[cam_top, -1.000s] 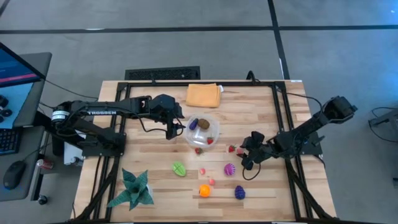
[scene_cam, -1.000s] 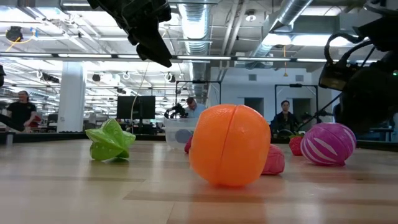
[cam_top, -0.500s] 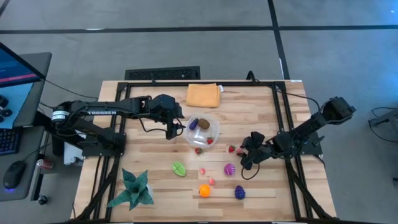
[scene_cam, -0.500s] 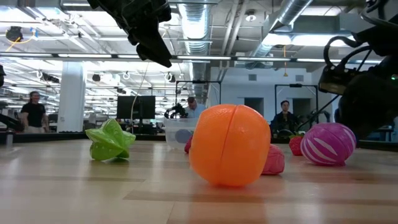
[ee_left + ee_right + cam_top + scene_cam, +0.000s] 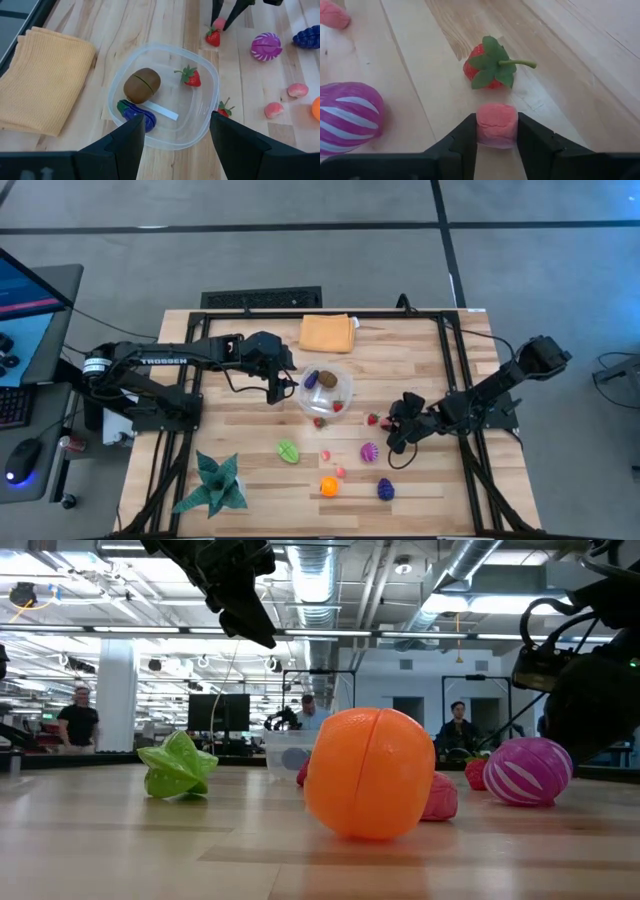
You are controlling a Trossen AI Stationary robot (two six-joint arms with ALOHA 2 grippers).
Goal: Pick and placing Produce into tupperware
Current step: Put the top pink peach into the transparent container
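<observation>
The clear tupperware [image 5: 327, 388] stands mid-table and holds a brown piece [image 5: 142, 85], a dark purple piece [image 5: 135, 111] and a strawberry [image 5: 192, 77]. My left gripper [image 5: 280, 392] hangs open above its left side, touching nothing. My right gripper [image 5: 392, 425] is low on the right, shut on a small pink piece [image 5: 496, 125]. A strawberry [image 5: 487, 65] lies just beyond that piece. The magenta striped fruit [image 5: 369, 451], green piece [image 5: 288, 451], orange fruit [image 5: 329, 486] and dark purple fruit [image 5: 386, 489] lie loose on the table. My right gripper pinches the pink piece by its two opposite sides [image 5: 481, 126] between the two fingers [image 5: 465, 137]. The fingers slant down from the table's right side. The piece sits down at the wooden tabletop; I cannot tell whether it rests on it.
A folded orange cloth [image 5: 327, 333] lies at the far edge and a green spiky plant [image 5: 215, 485] at the near left. Two more pink pieces [image 5: 325, 455] lie near the middle, and another strawberry [image 5: 319, 421] lies against the tupperware's near rim. People stand in the room behind.
</observation>
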